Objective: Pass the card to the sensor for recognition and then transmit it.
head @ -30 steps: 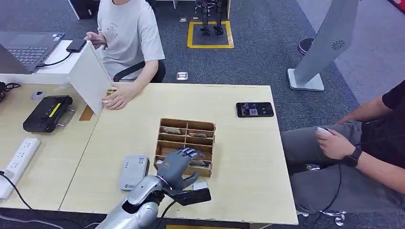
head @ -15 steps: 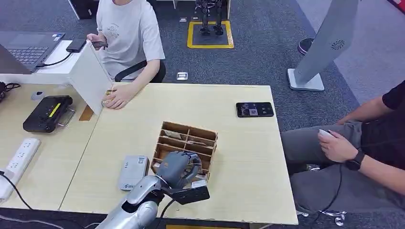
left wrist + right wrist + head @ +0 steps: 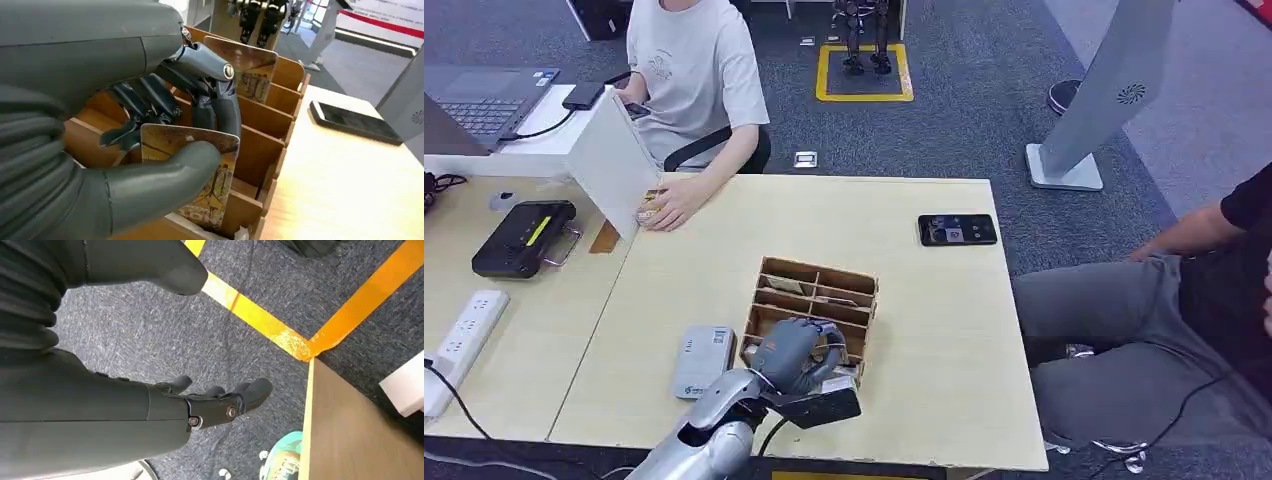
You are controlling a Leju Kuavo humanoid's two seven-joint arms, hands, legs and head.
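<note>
Right hand hanging empty, fingers loosely apart. Grey carpet, yellow tape lines. Surface edge just beside.

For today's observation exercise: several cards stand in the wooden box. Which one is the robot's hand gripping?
The card in the nearest compartment of the wooden box, pinched by the left hand. The other card stands untouched farther back.

Head view looks down on the table; left wrist sits close over the same box; right wrist faces the floor
</note>
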